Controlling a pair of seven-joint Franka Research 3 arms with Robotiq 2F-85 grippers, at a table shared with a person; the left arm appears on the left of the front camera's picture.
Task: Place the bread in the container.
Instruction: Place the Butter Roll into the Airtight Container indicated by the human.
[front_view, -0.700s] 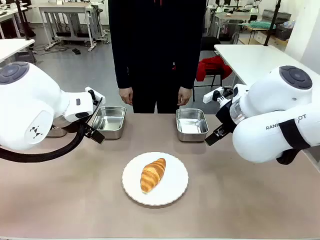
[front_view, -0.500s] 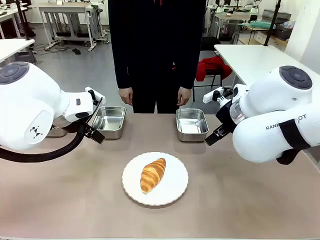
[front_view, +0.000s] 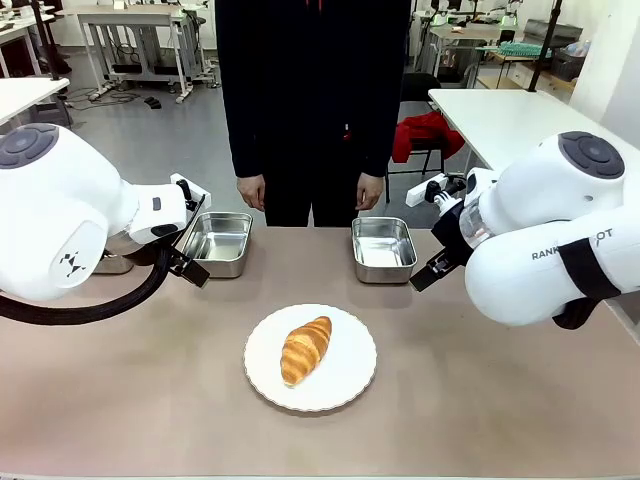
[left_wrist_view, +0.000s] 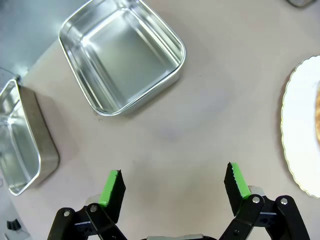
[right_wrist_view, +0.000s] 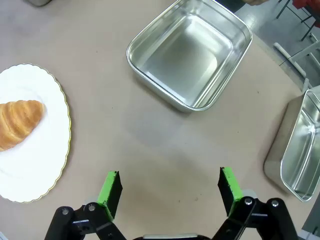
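Toward the middle of the brown table's (front_view: 480, 400) near edge, a golden-brown, ridged croissant (front_view: 306, 349) is seen lying on a round white scalloped plate (front_view: 350, 362), untouched. Farther in, the left gripper (left_wrist_view: 173, 174) and right gripper (right_wrist_view: 169, 174) are held above the surface, fingers spread wide and empty. At the far edge, shiny, shallow stainless-steel pans are set well apart: two on the left and two on the right. The soft pastry could be crushed by a hard pinch, or the plate dragged by low pads.
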